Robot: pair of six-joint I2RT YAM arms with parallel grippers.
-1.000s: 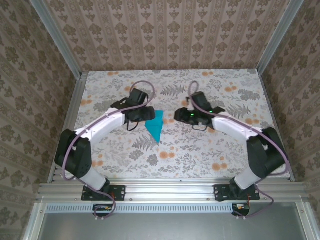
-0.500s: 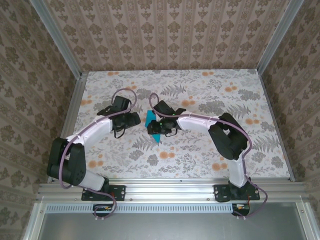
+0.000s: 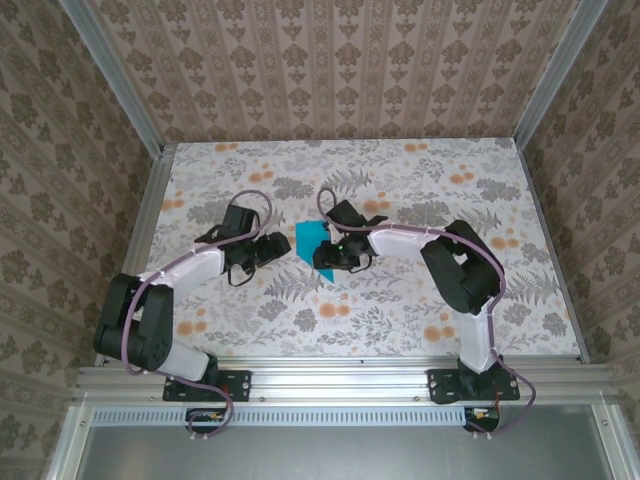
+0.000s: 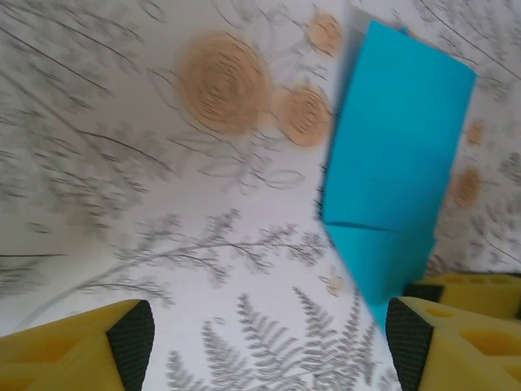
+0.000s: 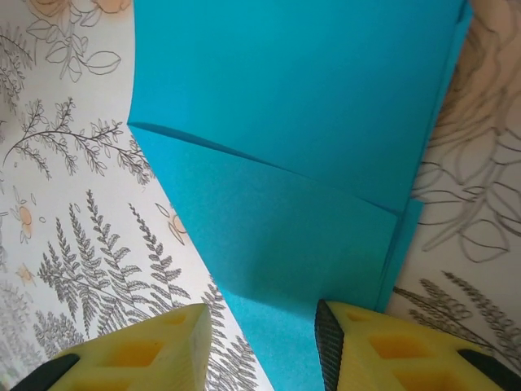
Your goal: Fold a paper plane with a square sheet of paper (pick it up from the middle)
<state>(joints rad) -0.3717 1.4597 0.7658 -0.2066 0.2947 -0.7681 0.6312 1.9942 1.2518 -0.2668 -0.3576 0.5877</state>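
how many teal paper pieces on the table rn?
1. The partly folded sheet of paper lies mid-table, right of the left gripper, its near end beneath the right gripper. More could hide under the arms.

Overhead view: bright, even, soft light from above, with no glare. Shadows on the flowered table [image 3: 400, 320] are faint and soft-edged. The wide lens makes the metal frame posts [image 3: 112, 75] lean outward toward the top corners.

Left wrist view: motion blur smears the table's print, worst at the upper left, and softens the edges of the teal paper [image 4: 399, 163]. A pale shadow runs along the paper's left edge.

Right wrist view: sharp and well lit. The paper's creases and the fern print read crisply, its color saturated. A large flower [image 5: 488, 49] at the upper right looks softer.
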